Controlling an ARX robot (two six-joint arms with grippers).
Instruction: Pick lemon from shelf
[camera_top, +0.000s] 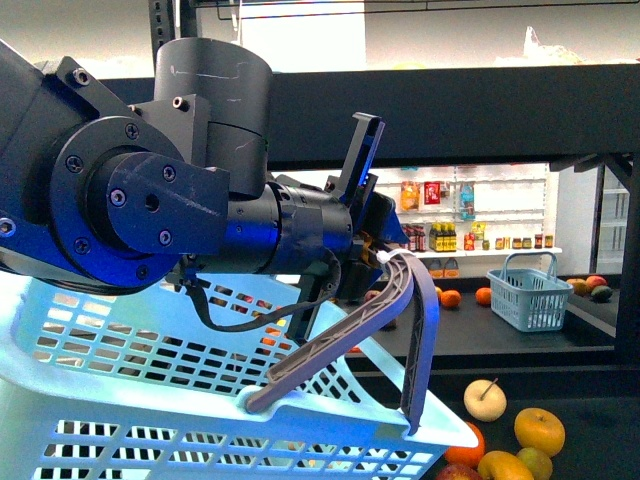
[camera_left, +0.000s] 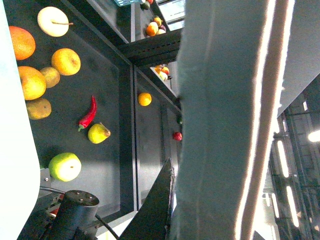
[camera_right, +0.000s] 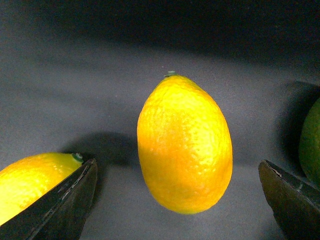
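Two claws are in play, each in a different state. Nearest me, the left arm fills most of the front view. Its left claw is closed on the grey handle of a pale blue slotted basket whose rim slopes across the foreground. In the left wrist view the handle is a broad pale band right against one black finger. Just past the basket's corner, along the near edge of the dark table toward its right end, sits a cluster of fruit. It includes a pale apple, a yellow fruit and an orange, with more cut off below. The left wrist view adds a red chilli and a green apple lying apart on the same dark surface.

The right claw is spread wide and holds nothing. Its two black fingers flank the lemon, which rests on the table with a clear gap on either side. A second lemon lies just beside it, partly hidden behind one finger, and a green fruit shows beyond the other finger. I cannot tell which edge of the table this spot is nearest.

Farther back, under the black beam of the shelf, another dark tier carries a small blue basket with two oranges near it. Behind everything stand white shelves of bottles.
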